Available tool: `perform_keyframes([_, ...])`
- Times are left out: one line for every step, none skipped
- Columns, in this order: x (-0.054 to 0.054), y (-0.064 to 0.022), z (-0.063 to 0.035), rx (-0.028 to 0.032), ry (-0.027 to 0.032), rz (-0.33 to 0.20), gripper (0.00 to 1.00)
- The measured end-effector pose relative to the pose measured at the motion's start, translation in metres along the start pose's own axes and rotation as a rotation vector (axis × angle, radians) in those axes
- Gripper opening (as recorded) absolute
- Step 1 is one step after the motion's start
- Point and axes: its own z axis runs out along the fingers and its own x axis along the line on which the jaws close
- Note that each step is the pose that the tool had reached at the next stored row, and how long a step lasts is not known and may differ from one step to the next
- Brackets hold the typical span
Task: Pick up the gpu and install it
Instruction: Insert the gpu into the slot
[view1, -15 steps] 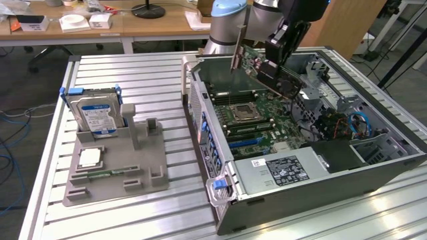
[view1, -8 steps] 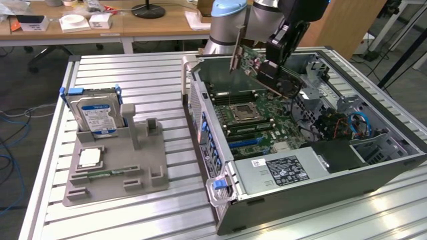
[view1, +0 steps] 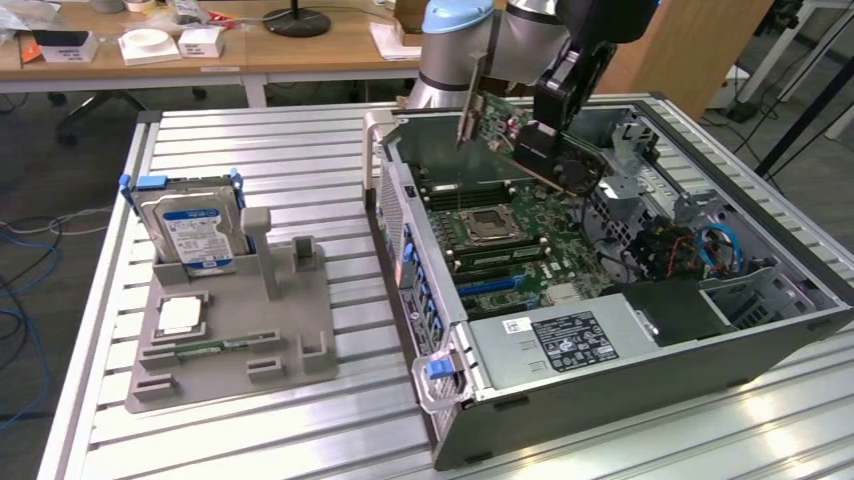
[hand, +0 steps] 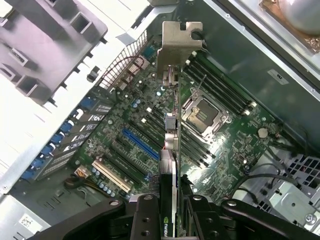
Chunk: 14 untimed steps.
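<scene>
Wrist view: gripper (hand: 172, 210) jaws clamped on gpu (hand: 171, 135), above motherboard (hand: 225, 145) inside open case (view1: 627, 410); hard drive (view1: 194, 232) well apart.

The slatted aluminium table (view1: 254, 150) I work over shines pale under overhead light, with bright glare on its near slats at the exterior view's right. Beyond it runs a long wooden desk (view1: 320, 55) carrying white boxes (view1: 147, 45) and a round black stand base (view1: 296, 20). A wooden panel (view1: 707, 45) rises at the far right. The floor (view1: 54, 180) is dark grey, with blue cables (view1: 30, 236) trailing at the left.
</scene>
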Motion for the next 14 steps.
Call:
perform_keyframes([0.0000,0.0000,0.0000,-0.0001,0.0002,-0.005,0.26])
perform_keyframes([0.0000,0.0000,0.0000,-0.0003,0.0005,-0.010,0.26])
perform_keyframes([0.0000,0.0000,0.0000,-0.0004,0.0009,-0.016,0.26])
perform_keyframes([0.0000,0.0000,0.0000,-0.0005,0.0010,-0.022,0.26])
perform_keyframes([0.0000,0.0000,0.0000,-0.0007,0.0013,-0.027,0.26])
perform_keyframes([0.0000,0.0000,0.0001,-0.0008,0.0015,-0.032,0.26])
perform_keyframes([0.0000,0.0000,0.0000,-0.0009,0.0019,-0.037,0.26])
perform_keyframes([0.0000,0.0000,0.0001,-0.0011,0.0021,-0.043,0.26])
perform_keyframes([0.0000,0.0000,0.0001,-0.0012,0.0024,-0.048,0.26])
perform_keyframes([0.0000,0.0000,0.0001,-0.0013,0.0027,-0.054,0.26])
perform_keyframes([0.0000,0.0000,0.0001,-0.0015,0.0029,-0.059,0.26])
perform_keyframes([0.0000,0.0000,0.0001,-0.0015,0.0032,-0.064,0.26])
perform_keyframes([0.0000,0.0000,0.0001,-0.0017,0.0035,-0.069,0.26])
perform_keyframes([0.0000,0.0000,0.0001,-0.0018,0.0037,-0.074,0.26])
